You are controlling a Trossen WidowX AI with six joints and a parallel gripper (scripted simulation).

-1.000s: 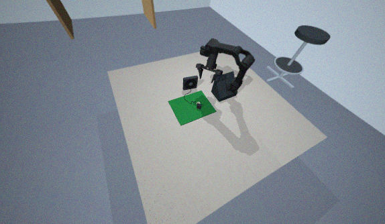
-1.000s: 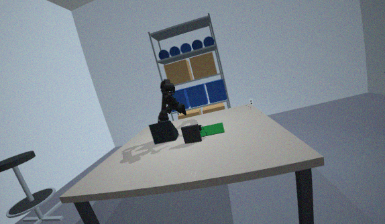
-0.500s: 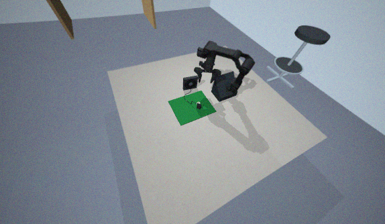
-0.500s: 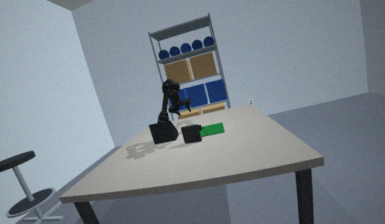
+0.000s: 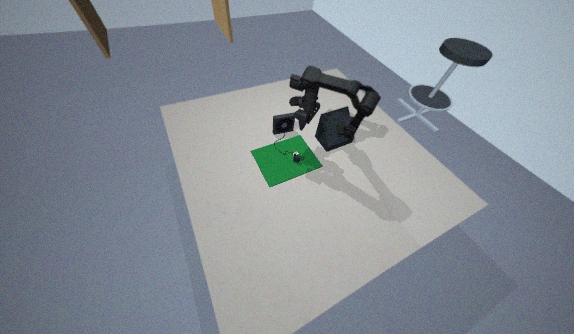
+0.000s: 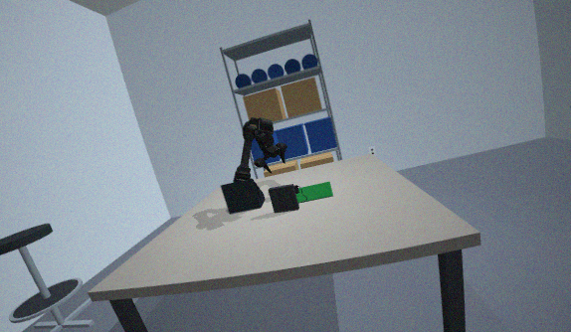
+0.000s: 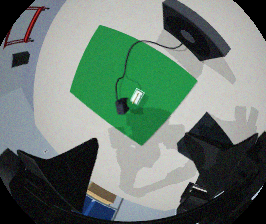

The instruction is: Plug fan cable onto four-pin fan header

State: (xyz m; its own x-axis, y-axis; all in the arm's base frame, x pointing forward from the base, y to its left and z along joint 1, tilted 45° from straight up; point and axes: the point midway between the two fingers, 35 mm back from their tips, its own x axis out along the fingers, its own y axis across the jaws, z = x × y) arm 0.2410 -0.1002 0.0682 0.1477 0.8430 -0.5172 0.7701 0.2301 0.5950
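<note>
The green board [image 5: 266, 170] [image 6: 319, 191] [image 7: 94, 65] lies flat on the table. The small white header [image 7: 137, 96] stands on it. The black plug [image 5: 296, 158] [image 7: 121, 106] is beside the header in the wrist view, with a small gap between them; its exact height and tilt are too small to tell. A thin black cable [image 7: 126, 62] runs from the plug to the upright black fan [image 5: 283, 123] [image 6: 285, 199] [image 7: 194, 35]. My gripper [image 5: 297, 114] [image 6: 277, 167] [image 7: 142, 140] is open and empty, above the table near the fan and board, touching neither.
The arm's dark base block [image 5: 333, 131] [image 6: 242, 197] stands near the fan and board. The arm's shadow falls across part of the board. A stool [image 5: 465, 51] [image 6: 22, 239] stands beyond the table edge, and a shelf rack [image 6: 272, 42] is behind the table.
</note>
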